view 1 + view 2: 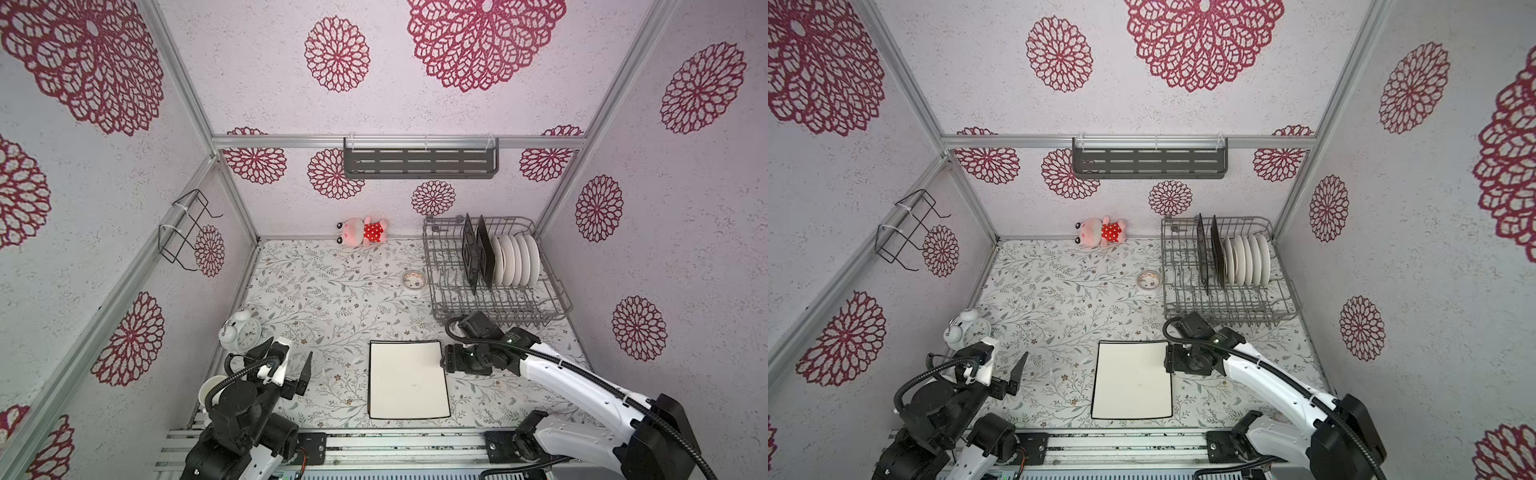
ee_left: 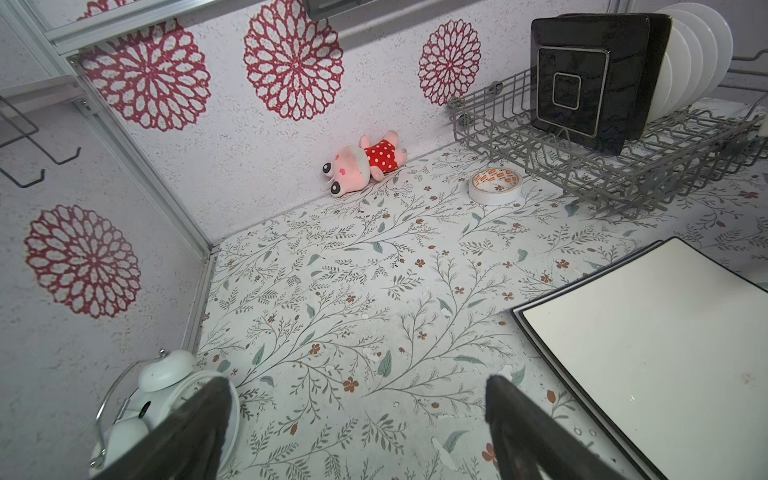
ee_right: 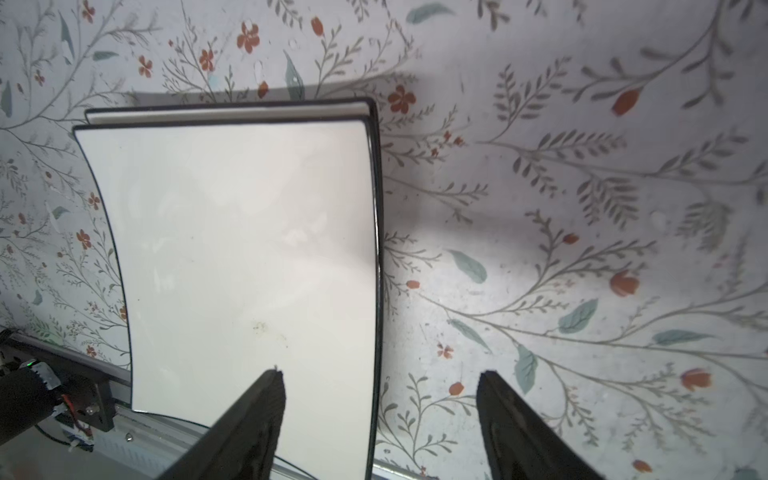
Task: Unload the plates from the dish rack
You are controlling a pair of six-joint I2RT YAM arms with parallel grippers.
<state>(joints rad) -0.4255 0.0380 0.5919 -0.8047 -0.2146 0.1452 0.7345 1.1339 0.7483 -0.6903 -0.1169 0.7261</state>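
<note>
Glossy black square ceramic plates (image 1: 478,255) and round white ones (image 1: 519,259) stand on edge in the grey wire dish rack (image 1: 552,305). Two white dark-rimmed squares (image 1: 409,380) lie stacked on the desk before it. All look stiff, slick and breakable, so pinch an upper rim. The right tool (image 3: 380,374) gapes empty over that stack; the left tool (image 2: 357,380), farther from the rack, is spread wide. No writing is legible.

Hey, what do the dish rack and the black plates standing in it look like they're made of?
The dish rack looks like thin grey wire with a dull matte finish, probably coated metal. The black plates are glossy and catch soft reflections on their faces, which suggests glazed ceramic, though glass or hard plastic can't be ruled out.
</note>
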